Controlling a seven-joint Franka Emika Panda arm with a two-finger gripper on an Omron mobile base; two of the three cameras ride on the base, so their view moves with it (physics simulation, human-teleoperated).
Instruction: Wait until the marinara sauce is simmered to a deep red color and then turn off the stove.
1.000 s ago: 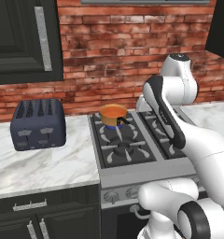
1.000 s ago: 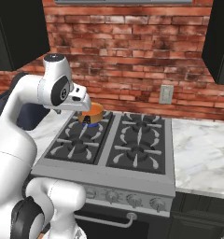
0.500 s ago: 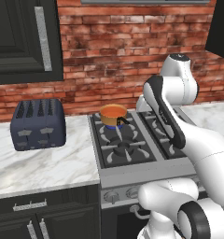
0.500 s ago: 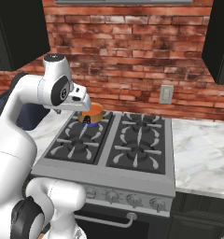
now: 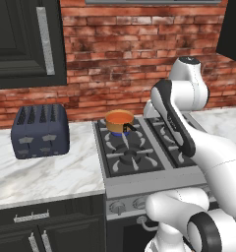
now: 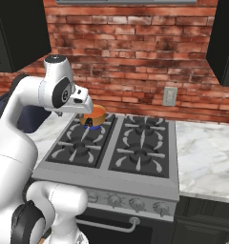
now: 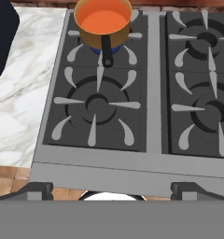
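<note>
The marinara sauce (image 7: 102, 19) sits bright orange in its saucepan (image 7: 103, 31) on the stove's (image 7: 146, 158) rear-left burner. The gripper (image 7: 112, 189) looks wide open, empty — tips barely visible. Risk: turning a knob (image 6: 113, 200) prematurely — or the wrong one.

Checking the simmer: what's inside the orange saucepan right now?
The saucepan holds smooth marinara sauce, bright orange, not deep red. The sauce covers the pan's bottom.
</note>
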